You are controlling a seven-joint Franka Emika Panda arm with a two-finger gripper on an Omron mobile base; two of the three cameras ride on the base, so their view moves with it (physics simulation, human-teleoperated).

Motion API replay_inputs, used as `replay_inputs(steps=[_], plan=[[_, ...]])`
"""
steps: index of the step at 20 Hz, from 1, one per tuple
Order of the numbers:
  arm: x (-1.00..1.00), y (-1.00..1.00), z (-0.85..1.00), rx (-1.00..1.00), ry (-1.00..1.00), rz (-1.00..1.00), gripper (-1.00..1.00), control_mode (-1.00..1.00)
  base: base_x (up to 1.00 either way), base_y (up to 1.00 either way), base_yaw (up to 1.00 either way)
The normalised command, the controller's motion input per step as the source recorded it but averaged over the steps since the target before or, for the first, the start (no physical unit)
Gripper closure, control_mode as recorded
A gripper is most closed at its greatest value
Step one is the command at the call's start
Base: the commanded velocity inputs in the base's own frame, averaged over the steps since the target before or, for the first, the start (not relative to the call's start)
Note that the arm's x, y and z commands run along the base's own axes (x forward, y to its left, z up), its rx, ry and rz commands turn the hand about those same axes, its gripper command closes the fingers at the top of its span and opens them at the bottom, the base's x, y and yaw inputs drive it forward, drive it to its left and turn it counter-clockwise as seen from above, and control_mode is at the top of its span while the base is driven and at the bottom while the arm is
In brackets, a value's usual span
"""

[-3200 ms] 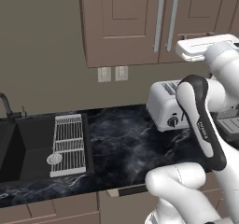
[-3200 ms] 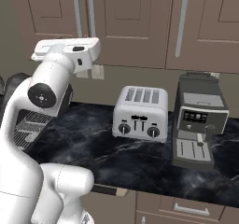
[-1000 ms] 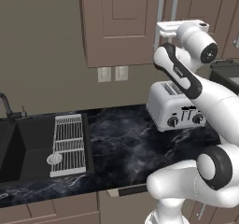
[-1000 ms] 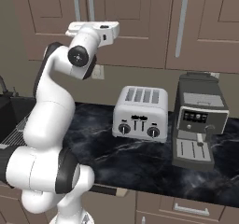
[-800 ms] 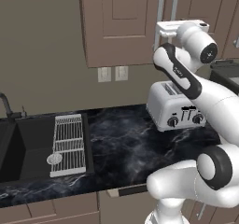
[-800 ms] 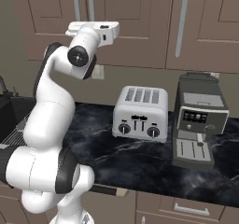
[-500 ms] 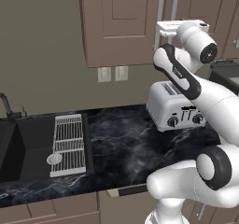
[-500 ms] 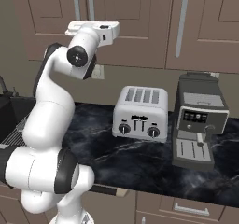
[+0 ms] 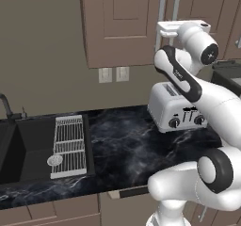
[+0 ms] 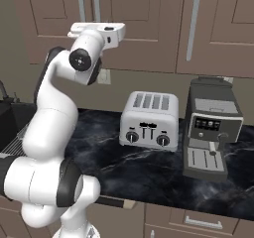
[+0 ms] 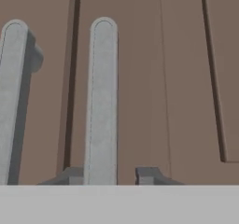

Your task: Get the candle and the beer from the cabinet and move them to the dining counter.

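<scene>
**Two fingertips straddle a cabinet handle**

Two dark fingertips (image 11: 147,175) of the gripper (image 11: 110,176) rise at the bottom of the hand view, one on each side of a vertical silver bar handle (image 11: 102,101). The tip at lower left sits right against the bar. The tip at lower right shows a narrow strip of brown door between itself and the bar, so the pictures do not settle whether the jaws are clamped on the handle or only standing around it.

A second silver handle (image 11: 11,101) runs parallel at the left edge of that view, just past the dark seam where two doors meet. Behind both lies the taupe-brown face of the cabinet (image 11: 186,78), its doors shut.

In the left base view the white hand is raised to the upper right of the frame, pressed up to the lower ends of the paired handles (image 9: 161,8) on the cabinet (image 9: 122,22). In the right base view the same hand sits at upper left, below the twin bars (image 10: 82,6).

Under the cabinet, a silver four-slot toaster (image 10: 149,120) stands on the black marbled worktop (image 9: 122,140), with a dark coffee machine (image 10: 213,128) just beside it at right. At lower left of the left base view lie a wire rack (image 9: 69,145) and a black sink (image 9: 14,149); two white wall outlets (image 9: 115,74) sit on the backsplash.
</scene>
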Motion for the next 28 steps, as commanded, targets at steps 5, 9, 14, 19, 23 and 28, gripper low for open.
replay_inputs(steps=[5, 9, 14, 19, 23, 28], plan=[[0.00, 0.00, 0.00, 0.00, 0.00, 0.00, 1.00, -1.00, 0.00, 0.00, 0.00], [0.00, 0.00, 0.00, 0.00, 0.00, 0.00, 1.00, -1.00, 0.00, 0.00, 0.00], [-0.02, -0.01, 0.00, 0.00, 0.00, 0.00, 1.00, -1.00, 0.00, 0.00, 0.00], [-0.27, -0.21, 0.00, 0.00, 0.01, 0.00, 1.00, -1.00, 0.00, 0.00, 0.00], [-0.53, -0.46, 0.00, 0.00, 0.02, 0.00, 1.00, -1.00, 0.00, 0.00, 0.00], [-0.54, -0.54, 0.00, 0.00, 0.06, 0.00, 1.00, -1.00, 0.00, 0.00, 0.00]])
